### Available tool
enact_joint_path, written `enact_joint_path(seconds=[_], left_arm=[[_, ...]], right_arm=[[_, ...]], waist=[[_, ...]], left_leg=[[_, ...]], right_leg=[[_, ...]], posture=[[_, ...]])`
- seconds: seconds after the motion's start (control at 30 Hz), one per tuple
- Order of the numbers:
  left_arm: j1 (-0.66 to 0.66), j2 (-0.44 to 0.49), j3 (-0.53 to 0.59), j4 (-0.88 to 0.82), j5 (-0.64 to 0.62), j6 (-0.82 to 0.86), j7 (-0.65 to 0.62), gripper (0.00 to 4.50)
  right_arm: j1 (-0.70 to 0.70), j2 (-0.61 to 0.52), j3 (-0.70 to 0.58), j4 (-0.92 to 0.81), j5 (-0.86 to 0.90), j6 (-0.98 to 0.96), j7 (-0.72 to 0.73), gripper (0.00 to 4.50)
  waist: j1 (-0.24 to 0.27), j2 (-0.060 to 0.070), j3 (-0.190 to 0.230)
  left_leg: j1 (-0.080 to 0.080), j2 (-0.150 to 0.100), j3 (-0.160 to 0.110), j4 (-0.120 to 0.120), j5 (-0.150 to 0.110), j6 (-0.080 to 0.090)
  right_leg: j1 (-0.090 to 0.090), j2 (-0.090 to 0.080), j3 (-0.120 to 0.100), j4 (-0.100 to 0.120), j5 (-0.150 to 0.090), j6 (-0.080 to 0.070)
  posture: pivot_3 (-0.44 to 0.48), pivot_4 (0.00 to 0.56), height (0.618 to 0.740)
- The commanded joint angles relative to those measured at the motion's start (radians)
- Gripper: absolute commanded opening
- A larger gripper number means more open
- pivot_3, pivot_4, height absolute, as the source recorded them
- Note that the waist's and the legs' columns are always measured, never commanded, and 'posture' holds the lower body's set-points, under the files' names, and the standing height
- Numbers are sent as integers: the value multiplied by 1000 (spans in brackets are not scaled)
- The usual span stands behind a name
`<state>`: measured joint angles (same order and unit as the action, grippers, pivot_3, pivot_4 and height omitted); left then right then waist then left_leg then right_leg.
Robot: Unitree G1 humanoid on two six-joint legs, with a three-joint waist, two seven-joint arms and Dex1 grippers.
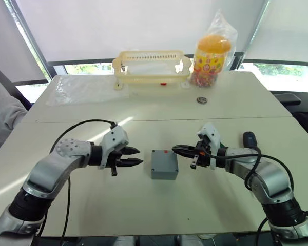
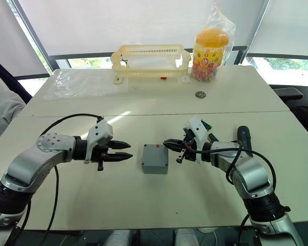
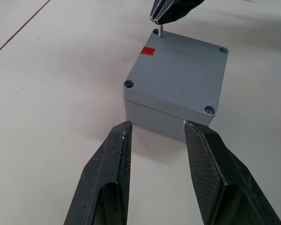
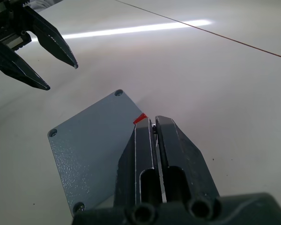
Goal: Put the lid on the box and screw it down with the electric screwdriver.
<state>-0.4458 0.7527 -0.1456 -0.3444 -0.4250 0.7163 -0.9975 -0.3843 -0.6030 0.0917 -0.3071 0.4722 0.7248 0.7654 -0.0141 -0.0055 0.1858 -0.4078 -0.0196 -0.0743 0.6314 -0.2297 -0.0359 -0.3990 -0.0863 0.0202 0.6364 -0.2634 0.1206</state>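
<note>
Setting a screw [image 3: 160, 30] into the lid [image 3: 178, 77], already seated on the box [image 1: 164, 165] at mid-table between both grippers.

Right gripper [image 1: 177, 148] pinched shut on the thin screw, held upright, tip down at the corner hole beside the red mark [image 3: 148, 51]. Left gripper [image 1: 135, 156] spread apart, empty, just beside the box. Electric screwdriver [image 1: 249, 139] lying flat by the right forearm, long axis running away from the robot, tip direction unclear. Next, probably: release the screw, then fetch the driver.
</note>
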Motion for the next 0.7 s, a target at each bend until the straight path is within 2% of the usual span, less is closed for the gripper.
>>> enact_joint_path(seconds=[0.03, 0.7], left_arm=[[-19, -4, 5, -11, -1, -11, 2, 1752], [-22, -7, -3, 3, 9, -29, -7, 1752]], right_arm=[[-1, 6, 1, 11, -16, -16, -4, 17], [12, -16, -32, 12, -21, -21, -2, 17]], waist=[[0, 0, 0], [1, 0, 0]], left_leg=[[0, 0, 0, 0, 0, 0], [0, 0, 0, 0, 0, 0]], right_leg=[[0, 0, 0, 0, 0, 0], [0, 0, 0, 0, 0, 0]], posture=[[0, 150, 740], [0, 150, 740]])
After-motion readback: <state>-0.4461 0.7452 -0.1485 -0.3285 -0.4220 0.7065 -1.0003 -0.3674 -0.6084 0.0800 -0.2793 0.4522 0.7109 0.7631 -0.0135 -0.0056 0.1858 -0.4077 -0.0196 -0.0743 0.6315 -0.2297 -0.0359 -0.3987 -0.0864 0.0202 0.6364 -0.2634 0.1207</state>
